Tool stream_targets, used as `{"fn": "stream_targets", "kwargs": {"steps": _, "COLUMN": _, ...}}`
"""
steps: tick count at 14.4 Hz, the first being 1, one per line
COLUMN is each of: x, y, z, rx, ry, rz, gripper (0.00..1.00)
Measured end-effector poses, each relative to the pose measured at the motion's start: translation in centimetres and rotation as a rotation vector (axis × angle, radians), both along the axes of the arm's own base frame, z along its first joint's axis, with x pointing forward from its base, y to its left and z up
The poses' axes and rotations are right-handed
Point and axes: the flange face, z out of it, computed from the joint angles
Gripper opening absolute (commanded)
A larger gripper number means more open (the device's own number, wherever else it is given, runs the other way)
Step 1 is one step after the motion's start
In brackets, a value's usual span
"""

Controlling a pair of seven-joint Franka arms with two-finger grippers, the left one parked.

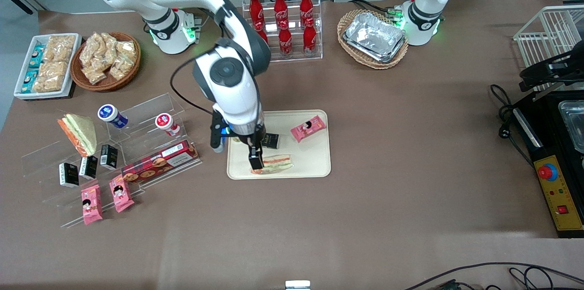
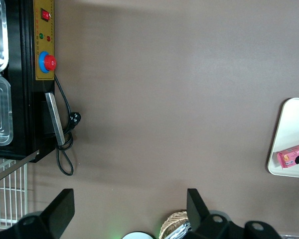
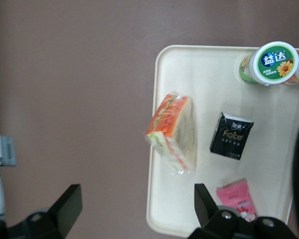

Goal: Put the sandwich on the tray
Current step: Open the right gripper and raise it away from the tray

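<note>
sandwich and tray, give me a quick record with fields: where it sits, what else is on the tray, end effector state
sandwich: wrapped sandwich lying on the tray, at the edge nearest the front camera
contact: not held, the fingers are clear of it
end effector: end effector open, above the sandwich
also on tray: pink snack packet, black packet, green-lidded bottle
task state: sandwich looks placed

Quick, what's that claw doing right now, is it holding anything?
Gripper: open, holding nothing, high above the sandwich, which lies on the tray.
</note>
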Motion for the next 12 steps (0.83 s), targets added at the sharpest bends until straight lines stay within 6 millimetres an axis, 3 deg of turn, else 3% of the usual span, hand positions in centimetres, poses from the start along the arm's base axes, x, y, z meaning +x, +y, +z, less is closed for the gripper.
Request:
{"fn": "stream_targets", "kwargs": {"steps": 6, "x": 0.0, "y": -2.6, "z": 5.9, "rx": 0.037, "ry": -0.015, "rz": -0.018, "gripper": 1.0}}
{"fn": "stream_targets", "kwargs": {"steps": 9, "x": 0.1, "y": -3.8, "z": 7.8, "rx": 0.074, "ry": -0.007, "rz": 0.034, "gripper": 1.0}}
{"fn": "stream_targets", "kwargs": {"steps": 12, "x": 1.6, "y": -7.9, "z": 8.3, "rx": 0.083, "ry": 0.045, "rz": 0.2, "gripper": 1.0}}
